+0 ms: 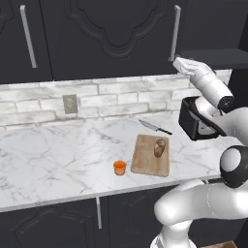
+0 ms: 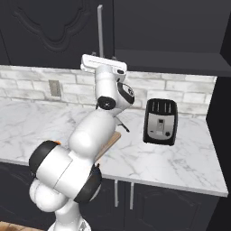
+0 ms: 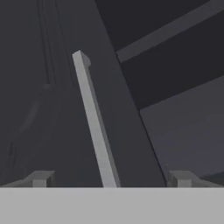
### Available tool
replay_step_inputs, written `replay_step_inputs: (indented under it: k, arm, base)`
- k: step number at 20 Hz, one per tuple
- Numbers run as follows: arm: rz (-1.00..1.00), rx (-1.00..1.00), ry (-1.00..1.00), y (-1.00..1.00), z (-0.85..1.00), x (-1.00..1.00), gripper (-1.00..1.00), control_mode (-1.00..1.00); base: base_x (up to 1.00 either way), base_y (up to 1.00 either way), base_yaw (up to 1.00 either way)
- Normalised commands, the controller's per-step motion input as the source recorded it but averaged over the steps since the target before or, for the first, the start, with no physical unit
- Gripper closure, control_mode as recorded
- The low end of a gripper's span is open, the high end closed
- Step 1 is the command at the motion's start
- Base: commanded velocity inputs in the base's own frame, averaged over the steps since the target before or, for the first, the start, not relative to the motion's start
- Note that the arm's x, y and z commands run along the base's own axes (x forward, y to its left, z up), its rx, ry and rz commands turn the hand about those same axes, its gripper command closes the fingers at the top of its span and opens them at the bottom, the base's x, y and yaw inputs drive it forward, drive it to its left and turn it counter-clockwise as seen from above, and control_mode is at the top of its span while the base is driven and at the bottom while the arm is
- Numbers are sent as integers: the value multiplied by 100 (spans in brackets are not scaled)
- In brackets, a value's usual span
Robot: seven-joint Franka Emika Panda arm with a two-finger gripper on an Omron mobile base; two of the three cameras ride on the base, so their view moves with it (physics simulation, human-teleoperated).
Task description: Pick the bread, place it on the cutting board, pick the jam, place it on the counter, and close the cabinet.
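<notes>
The brown bread [image 1: 160,147] stands upright on the wooden cutting board [image 1: 145,162], whose corner also shows past the arm [image 2: 114,140]. Left of the board, the orange jam [image 1: 119,167] sits on the white marble counter [image 1: 58,155]. My gripper [image 1: 175,60] [image 2: 100,58] [image 3: 111,179] is raised against the dark upper cabinet [image 1: 116,34], at the lower end of a door's silver handle [image 1: 176,31] [image 3: 94,127]. Its jaws stand open on either side of the handle, gripping nothing. Right of that door edge, the cabinet's inside with a shelf [image 1: 213,57] [image 2: 171,56] lies exposed.
A black toaster [image 1: 196,118] [image 2: 161,121] stands on the counter below the exposed shelf. A knife [image 1: 155,127] lies behind the board. A wall socket [image 1: 70,103] is set in the brick backsplash. Another cabinet door with its handle [image 1: 28,36] is at the left.
</notes>
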Motion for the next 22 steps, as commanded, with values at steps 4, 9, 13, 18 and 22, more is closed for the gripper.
replay_step_inputs:
  k: [4,9,13,18,22]
  arm:
    - [0,0,0,-9,16,-54,-100,-100]
    - [0,0,0,-17,20,-57,-100,-100]
    - [0,0,0,-20,19,-55,-100,-100]
    - [0,0,0,-21,16,-57,-100,-100]
    - [0,0,0,-21,14,-59,-100,-100]
  base:
    - [0,0,0]
    - [0,0,0]
    - [0,0,0]
    - [0,0,0]
    - [0,0,0]
